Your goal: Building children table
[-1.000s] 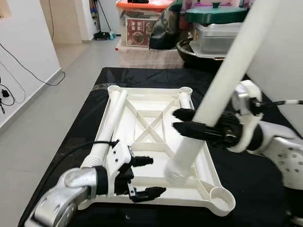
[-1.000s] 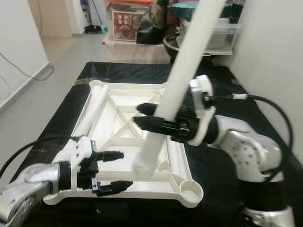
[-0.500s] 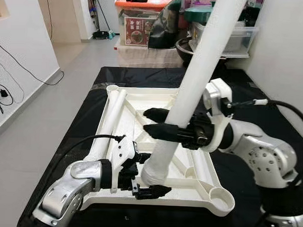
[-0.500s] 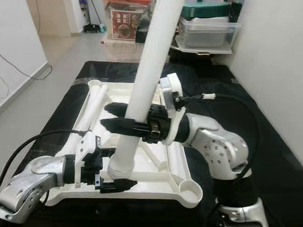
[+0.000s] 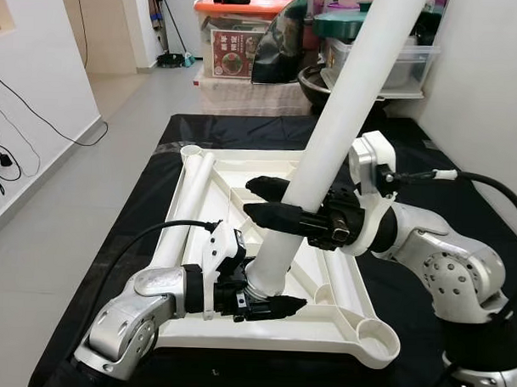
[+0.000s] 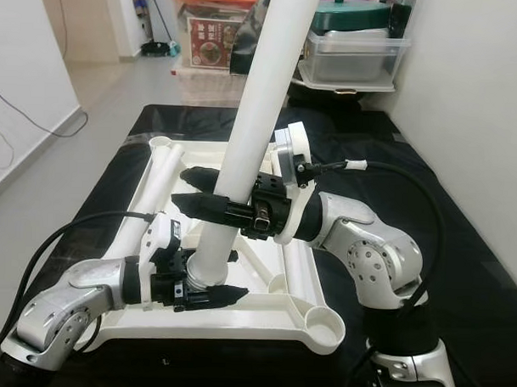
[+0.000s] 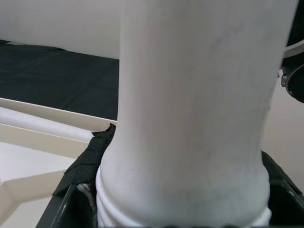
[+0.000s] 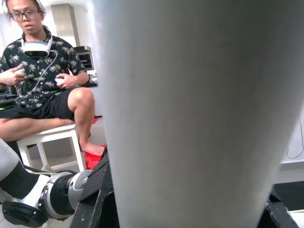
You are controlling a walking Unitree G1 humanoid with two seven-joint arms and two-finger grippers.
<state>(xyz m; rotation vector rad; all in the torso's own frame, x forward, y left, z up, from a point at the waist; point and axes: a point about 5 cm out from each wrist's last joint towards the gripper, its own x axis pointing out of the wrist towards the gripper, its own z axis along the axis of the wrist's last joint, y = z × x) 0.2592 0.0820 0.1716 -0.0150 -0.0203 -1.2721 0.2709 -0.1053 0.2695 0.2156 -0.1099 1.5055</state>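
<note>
An upturned white plastic child's tabletop (image 5: pixel 241 206) lies on a desk (image 5: pixel 148 198) draped in black cloth, its ribbed underside facing up with an X-shaped brace in the middle and round sockets at the corners. 2 white table legs lie flat along the robot's left edge of the tabletop.

Another white table leg (image 5: pixel 342 103) stands tilted, its top leaning away toward the far right and its threaded lower end down near the front left part of the tabletop. The right gripper (image 5: pixel 260 199) is closed around this leg at about mid-height, 1 black finger passing on each side of the tube; the right wrist view shows the white tube pressed between the 2 fingers (image 8: pixel 97 199). The left gripper (image 5: pixel 276 306) clasps the same leg at its ribbed foot, just above the tabletop surface, with its fingers on either side of the threaded collar; the left wrist view has the collar (image 7: pixel 183 190) sitting between the 2 black fingers (image 7: pixel 83 164). The leg's end is not seated in a socket.

Beyond the desk stand stacked plastic storage boxes (image 5: pixel 238 44), 1 with an orange lid, and a green pot lid (image 5: pixel 349 25). In the right wrist view a person (image 8: pixel 42 71) sits on a white stool, wearing a headset and holding controllers.
</note>
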